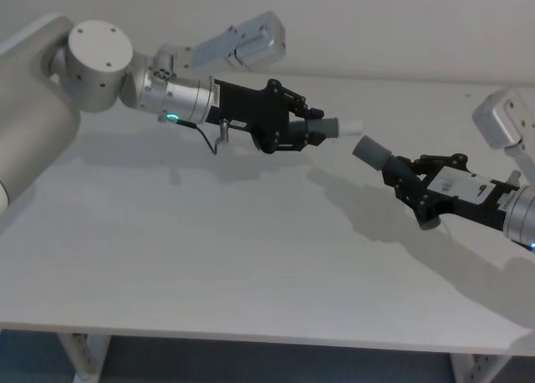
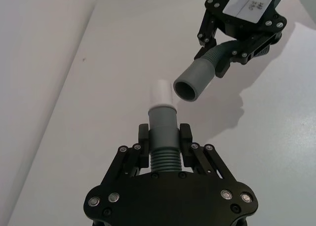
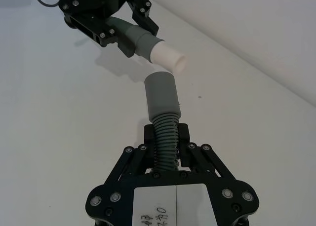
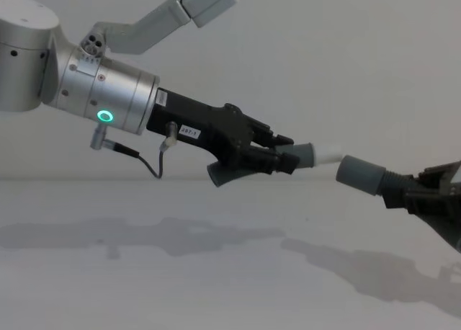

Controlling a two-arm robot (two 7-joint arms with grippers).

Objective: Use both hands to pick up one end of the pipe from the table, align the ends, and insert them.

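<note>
Both pipe pieces are held in the air above the table (image 1: 209,266). My left gripper (image 1: 308,130) is shut on the smooth grey cuff of one piece (image 2: 162,120). Its whitish tip (image 1: 349,125) points toward the right arm. My right gripper (image 1: 408,182) is shut on the ribbed part of the other piece (image 3: 165,137). That piece's wider grey socket (image 1: 372,152) faces the tip. A small gap separates the two ends, and the tip (image 4: 328,153) sits slightly higher than the socket (image 4: 360,173), off its axis. The socket's mouth (image 2: 186,89) shows open beside the tip (image 2: 160,93).
Shadows of both arms fall on the white table top (image 4: 144,272). A plain wall (image 1: 376,23) rises behind the table's far edge. The front edge (image 1: 251,339) runs along the bottom of the head view, with table legs (image 1: 84,358) below it.
</note>
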